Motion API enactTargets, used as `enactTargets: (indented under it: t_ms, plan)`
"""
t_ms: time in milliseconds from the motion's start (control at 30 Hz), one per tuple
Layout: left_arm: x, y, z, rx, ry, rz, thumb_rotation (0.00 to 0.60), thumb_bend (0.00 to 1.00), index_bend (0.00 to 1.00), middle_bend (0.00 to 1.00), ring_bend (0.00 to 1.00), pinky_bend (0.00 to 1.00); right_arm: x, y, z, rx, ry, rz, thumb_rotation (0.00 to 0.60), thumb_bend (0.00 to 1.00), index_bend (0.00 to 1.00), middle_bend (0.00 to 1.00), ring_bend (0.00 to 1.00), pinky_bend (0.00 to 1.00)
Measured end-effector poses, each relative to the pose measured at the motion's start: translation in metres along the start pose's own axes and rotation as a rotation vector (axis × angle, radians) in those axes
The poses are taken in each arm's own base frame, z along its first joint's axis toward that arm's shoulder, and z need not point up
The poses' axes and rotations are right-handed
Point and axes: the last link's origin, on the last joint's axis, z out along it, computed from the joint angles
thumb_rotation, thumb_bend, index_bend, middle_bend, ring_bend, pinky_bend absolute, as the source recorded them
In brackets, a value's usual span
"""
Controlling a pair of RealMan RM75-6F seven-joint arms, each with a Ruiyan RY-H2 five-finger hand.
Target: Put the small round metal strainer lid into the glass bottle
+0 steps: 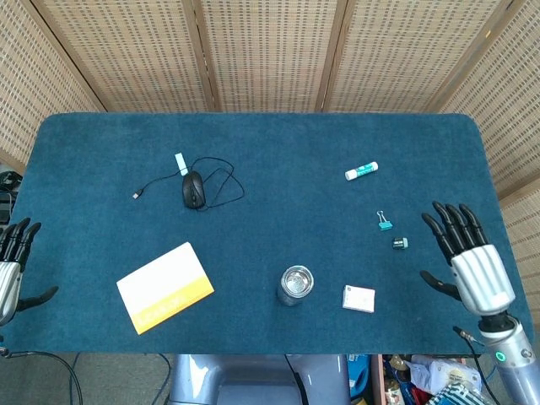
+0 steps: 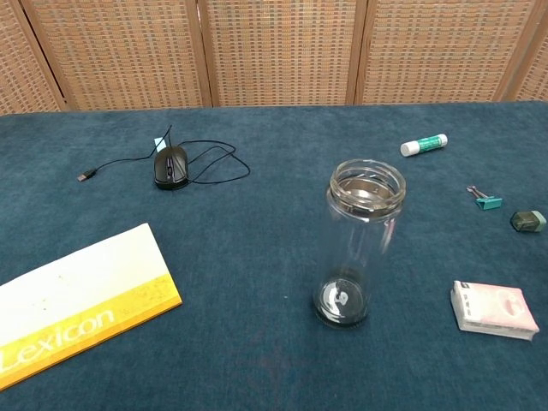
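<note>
The clear glass bottle (image 1: 295, 284) (image 2: 359, 243) stands upright near the table's front edge. Inside its mouth sits a round metal piece, the strainer lid (image 2: 367, 190), level with the neck. My right hand (image 1: 468, 257) hovers at the table's right edge, far from the bottle, with its fingers spread and nothing in it. At the left edge my left hand (image 1: 10, 266) is partly cut off by the frame, its fingers apart and empty. The chest view shows neither hand.
A yellow-and-white Lexicon book (image 1: 164, 288) lies front left. A black wired mouse (image 1: 193, 188) sits behind it. To the right are a glue stick (image 1: 361, 171), a teal binder clip (image 1: 385, 223), a small dark object (image 1: 400, 243) and a pink packet (image 1: 359, 299) beside the bottle.
</note>
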Motion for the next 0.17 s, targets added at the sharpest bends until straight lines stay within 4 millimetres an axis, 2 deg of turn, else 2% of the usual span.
enactTargets:
  t_ms: [167]
  plan:
    - [0.002, -0.001, -0.001, -0.004, 0.006, -0.008, 0.600, 0.05, 0.00, 0.00, 0.00, 0.00, -0.015, 0.003, -0.029, -0.075, 0.007, -0.028, 0.600, 0.00, 0.00, 0.00, 0.00, 0.00]
